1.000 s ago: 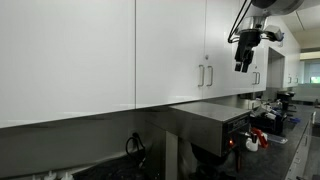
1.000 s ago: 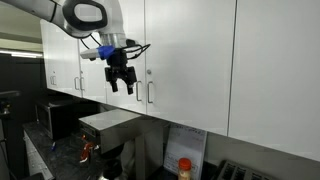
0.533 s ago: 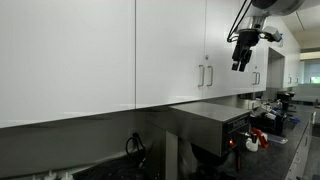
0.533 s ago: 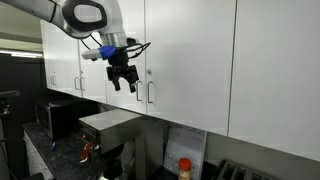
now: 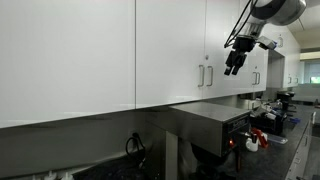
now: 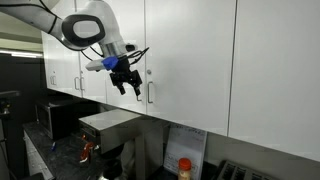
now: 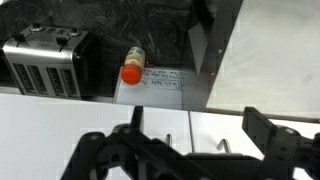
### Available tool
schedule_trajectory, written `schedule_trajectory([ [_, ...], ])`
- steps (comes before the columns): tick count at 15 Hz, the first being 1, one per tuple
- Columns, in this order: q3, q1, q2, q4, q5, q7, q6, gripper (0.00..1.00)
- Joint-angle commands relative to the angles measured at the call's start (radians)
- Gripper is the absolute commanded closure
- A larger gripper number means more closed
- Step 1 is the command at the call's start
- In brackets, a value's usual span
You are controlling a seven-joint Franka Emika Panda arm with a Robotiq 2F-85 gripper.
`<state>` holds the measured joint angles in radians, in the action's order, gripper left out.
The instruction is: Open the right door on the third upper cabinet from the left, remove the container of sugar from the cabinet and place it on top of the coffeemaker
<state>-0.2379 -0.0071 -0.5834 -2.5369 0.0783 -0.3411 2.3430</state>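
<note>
Gripper (image 6: 130, 90) has swung in over the last second: wrist tilted, fingers now angled toward the middle seam of the third upper cabinet (image 5: 190, 40). In both exterior views it has crept closer to the paired bar handles. It hangs just beside the handle (image 6: 151, 92) of the right door (image 6: 190, 70) and looks apart from it; nothing is touched as far as can be told.

Jaws spread wide and empty, same as a second ago. The wrist view shows both fingers splayed at the bottom of the picture, with white door faces between them.

Meaning for the task: this reads as the approach for the door pull. The right door sits flush and shut, as does the twin door (image 6: 135, 40). Nothing is opened yet.

Container of sugar: not in view in any picture (presumably behind the shut doors, though that is a guess).

Coffeemaker (image 5: 205, 122) stands on the counter under the cabinet, its flat steel top bare.

Writing and labels:
- Bottle (image 7: 133, 68) with a red cap and a pale yellowish label, on the counter below; also seen in an exterior view (image 6: 183, 168). The print is too small to read.
- White sheet (image 7: 165, 80) just beside the bottle, with lines of handwriting that cannot be made out.
- Silver slotted appliance (image 7: 45, 60), a toaster by the look, further along; no brand can be read.
- No markings on the doors.
</note>
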Motion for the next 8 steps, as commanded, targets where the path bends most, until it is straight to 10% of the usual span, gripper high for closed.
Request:
schedule_trajectory([
  [1,0.036,-0.025,-0.001,-0.058,0.011,0.020,0.125,0.00],
  [8,0.069,-0.050,0.029,-0.101,0.040,0.076,0.323,0.00],
])
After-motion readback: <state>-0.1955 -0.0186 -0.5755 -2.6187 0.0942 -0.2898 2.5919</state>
